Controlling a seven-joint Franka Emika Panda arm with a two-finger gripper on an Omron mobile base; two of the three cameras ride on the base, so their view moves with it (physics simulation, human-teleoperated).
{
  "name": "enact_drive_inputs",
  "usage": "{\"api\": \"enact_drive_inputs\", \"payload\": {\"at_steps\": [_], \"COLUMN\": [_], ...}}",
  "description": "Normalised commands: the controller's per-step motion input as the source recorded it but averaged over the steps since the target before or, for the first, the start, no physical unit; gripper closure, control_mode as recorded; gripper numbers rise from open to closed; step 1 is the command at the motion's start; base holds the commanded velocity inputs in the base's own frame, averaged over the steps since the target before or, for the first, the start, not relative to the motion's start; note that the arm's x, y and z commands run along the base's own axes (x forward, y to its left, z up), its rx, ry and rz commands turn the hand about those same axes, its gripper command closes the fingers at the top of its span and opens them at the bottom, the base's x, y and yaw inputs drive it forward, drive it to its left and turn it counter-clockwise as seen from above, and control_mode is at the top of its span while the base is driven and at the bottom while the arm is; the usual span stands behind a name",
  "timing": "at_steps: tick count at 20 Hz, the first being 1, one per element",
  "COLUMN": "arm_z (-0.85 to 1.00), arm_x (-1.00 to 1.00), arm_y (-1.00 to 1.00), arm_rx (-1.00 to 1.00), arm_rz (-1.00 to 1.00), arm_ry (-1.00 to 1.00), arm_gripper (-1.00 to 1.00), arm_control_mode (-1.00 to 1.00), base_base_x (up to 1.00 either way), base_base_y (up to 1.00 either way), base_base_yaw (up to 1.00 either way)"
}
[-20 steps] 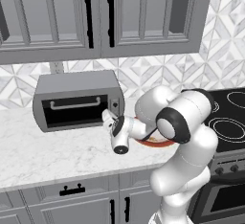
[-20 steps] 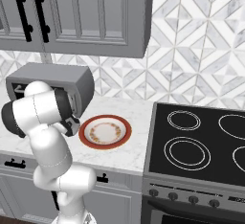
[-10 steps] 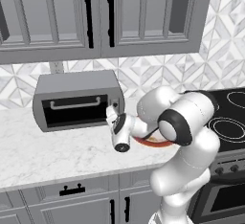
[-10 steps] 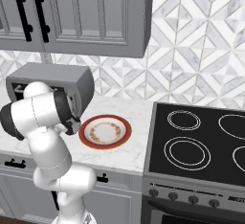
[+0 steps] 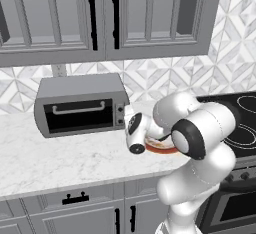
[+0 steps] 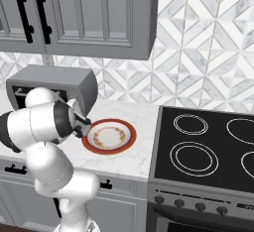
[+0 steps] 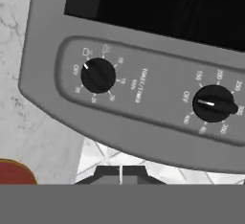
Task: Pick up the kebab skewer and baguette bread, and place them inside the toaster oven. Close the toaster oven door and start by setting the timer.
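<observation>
The toaster oven (image 5: 80, 105) stands on the counter at the left. The toaster oven door (image 5: 80, 115) is closed, its silver bar handle across the dark glass. My gripper (image 5: 128, 127) hovers just off the oven's right-hand knob panel (image 5: 120, 115), a short gap away. In the hand view the fingertips (image 7: 119, 173) sit pressed together, shut on nothing, below the panel's two black knobs: the timer knob (image 7: 98, 74) and the temperature knob (image 7: 214, 104). The kebab skewer and the baguette bread are hidden. The red-rimmed plate (image 6: 109, 137) holds nothing.
The plate (image 5: 161, 147) lies on the counter right of the oven, partly under my arm. A black stovetop (image 6: 208, 149) fills the right side. Grey wall cabinets (image 5: 100, 18) hang above the oven. Bare marble counter (image 5: 60, 158) stretches in front of the oven.
The jaws have closed the last small bit. My hand has drifted slightly right and up beside the knob panel. Oven and plate have not moved.
</observation>
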Motion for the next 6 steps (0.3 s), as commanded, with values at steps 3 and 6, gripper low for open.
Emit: {"api": "enact_drive_inputs", "payload": {"at_steps": [3, 6], "arm_z": [0.12, 0.13], "arm_x": [-0.3, -0.46], "arm_y": [0.0, 0.0], "arm_rx": [0.3, 0.29], "arm_rz": [-0.02, 0.0], "arm_ry": [0.02, 0.05], "arm_gripper": [1.0, 1.0], "arm_control_mode": [-1.0, -1.0], "base_base_x": [0.0, 0.0], "base_base_y": [0.0, 0.0], "base_base_yaw": [0.0, 0.0]}}
